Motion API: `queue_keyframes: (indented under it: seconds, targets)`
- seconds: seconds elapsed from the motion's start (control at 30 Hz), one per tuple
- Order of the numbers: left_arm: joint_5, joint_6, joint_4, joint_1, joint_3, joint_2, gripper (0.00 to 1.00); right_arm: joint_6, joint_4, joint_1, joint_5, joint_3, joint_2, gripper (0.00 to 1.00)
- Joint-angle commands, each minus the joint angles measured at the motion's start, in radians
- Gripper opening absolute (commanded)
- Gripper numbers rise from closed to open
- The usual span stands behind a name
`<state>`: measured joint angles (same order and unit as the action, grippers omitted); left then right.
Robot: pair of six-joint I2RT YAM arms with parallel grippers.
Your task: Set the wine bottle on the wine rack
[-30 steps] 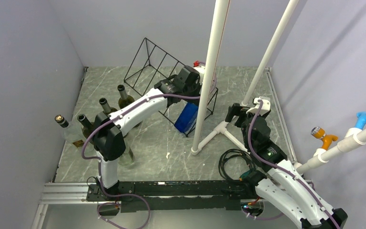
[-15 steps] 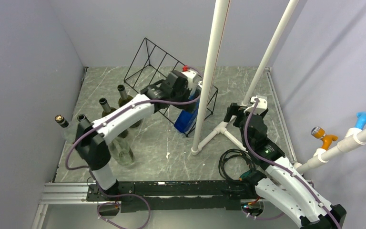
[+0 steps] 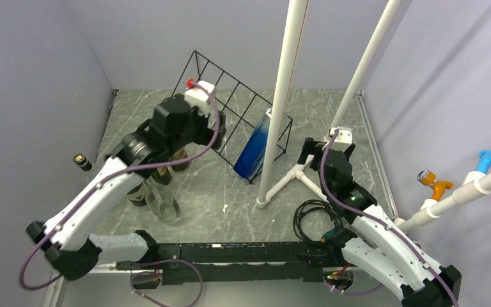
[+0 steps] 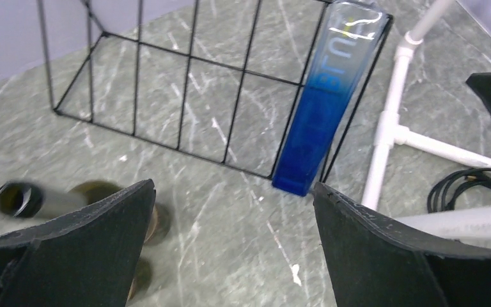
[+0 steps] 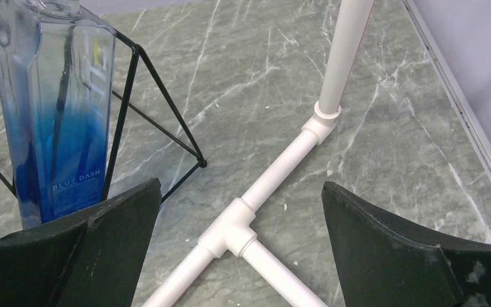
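grey marbled tabletop runs back to plain pale walls, and your black thin-wire wedge-shaped rack stands near the back of it. the tall blue-tinted glass wine bottle lies slanted at the rack's right end, base low by the front rail, and no gripper touches it. your left gripper hangs above the table in front of the rack, its fingers spread wide with nothing between them. your right gripper is just as wide and empty, over the white plastic pipe frame to the right of the rack. several dark green glass bottles and a clear glass bottle stand upright under the left arm; a coiled black cable lies beside the right arm.
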<state>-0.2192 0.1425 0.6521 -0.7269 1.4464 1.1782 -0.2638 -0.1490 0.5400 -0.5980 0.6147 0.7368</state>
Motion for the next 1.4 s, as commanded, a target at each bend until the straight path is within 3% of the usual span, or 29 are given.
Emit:
queue_keyframes:
  seconds: [0.0, 0.47, 0.73, 1.07, 1.37]
  targets:
    - [-0.122, -0.012, 0.016, 0.001, -0.094, -0.157, 1.00, 0.000, 0.019, -0.004, -0.014, 0.001, 0.011, 1.00]
    - [-0.178, 0.111, 0.246, 0.000, -0.229, -0.590, 1.00, 0.015, 0.027, -0.003, -0.034, -0.008, 0.054, 1.00]
    - [-0.137, 0.215, 0.354, 0.000, -0.320, -0.722, 0.99, 0.009, 0.000, -0.003, -0.034, 0.006, 0.061, 1.00]
    - [-0.197, 0.235, 0.417, 0.000, -0.403, -0.778, 0.99, -0.004, 0.018, -0.003, -0.005, -0.009, 0.082, 1.00]
    - [-0.225, 0.213, 0.372, 0.000, -0.449, -0.736, 0.73, -0.011, 0.010, -0.003, 0.007, -0.014, 0.097, 1.00]
